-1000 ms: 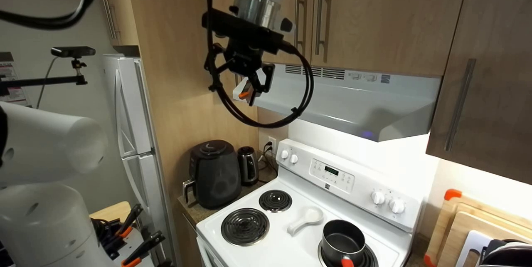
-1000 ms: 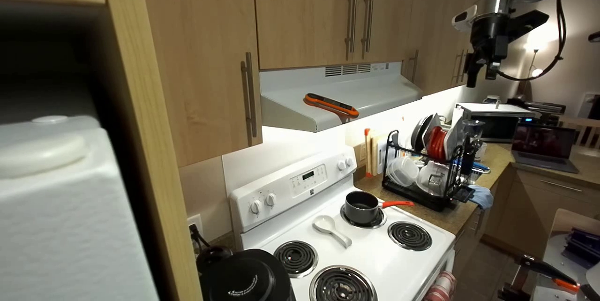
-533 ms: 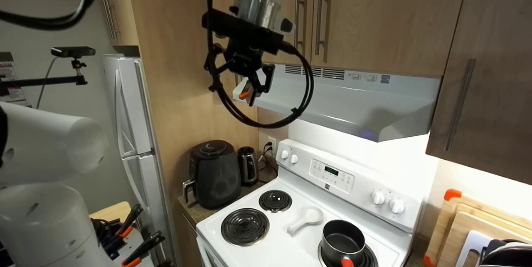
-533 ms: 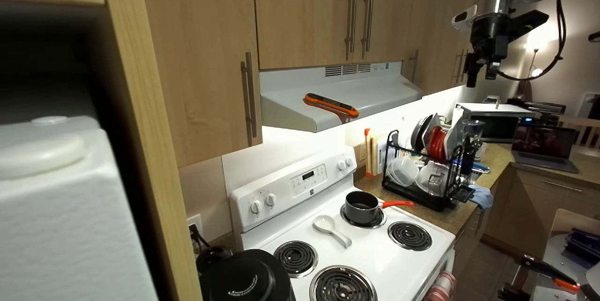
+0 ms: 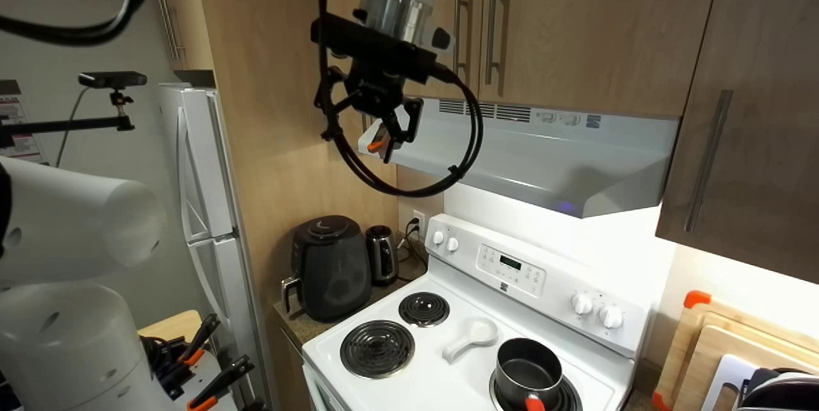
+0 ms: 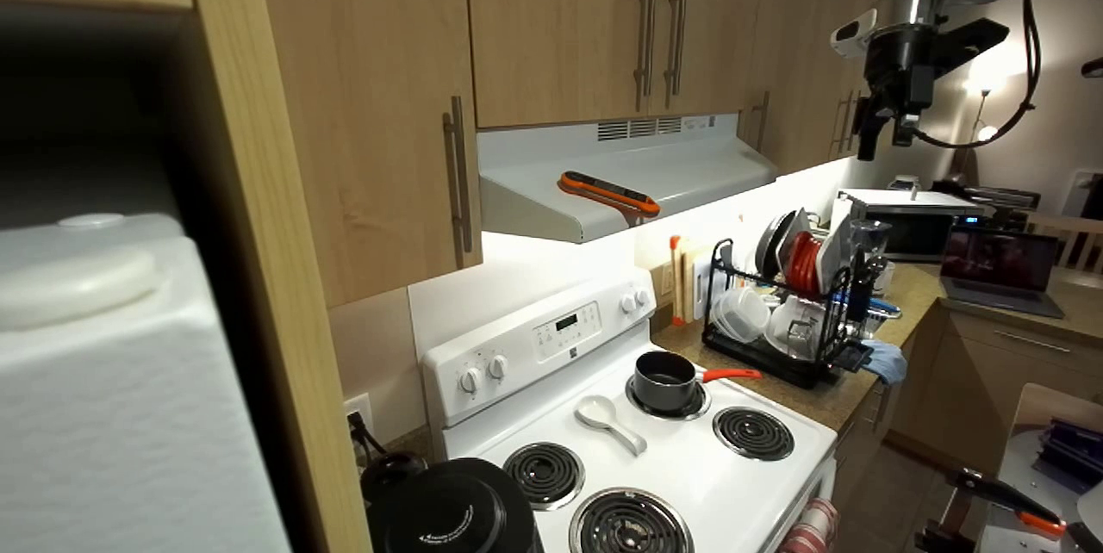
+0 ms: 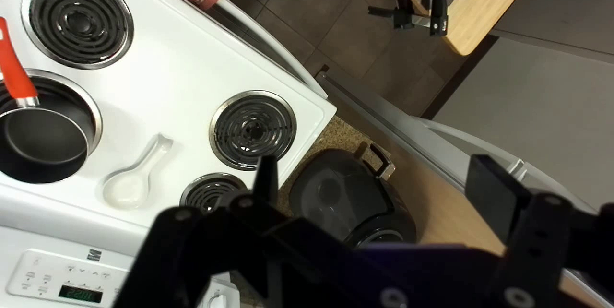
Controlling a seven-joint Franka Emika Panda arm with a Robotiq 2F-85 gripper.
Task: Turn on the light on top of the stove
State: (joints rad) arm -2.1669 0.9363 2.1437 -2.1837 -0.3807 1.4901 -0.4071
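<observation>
The white stove has black coil burners and a back panel with knobs. Above it, a slope-fronted range hood carries two small switches beside its vents. The light itself is hidden beneath the hood, and the wall under the hood is brightly lit. My gripper hangs in front of the hood, well apart from it in an exterior view. In the wrist view the gripper points down with its fingers wide apart, open, nothing between them.
An orange-edged device sticks out from the hood front. The pot and spoon rest sit on the stove. Beside it stand a black appliance and a dish rack. Cabinet handles protrude above; a fridge stands close by.
</observation>
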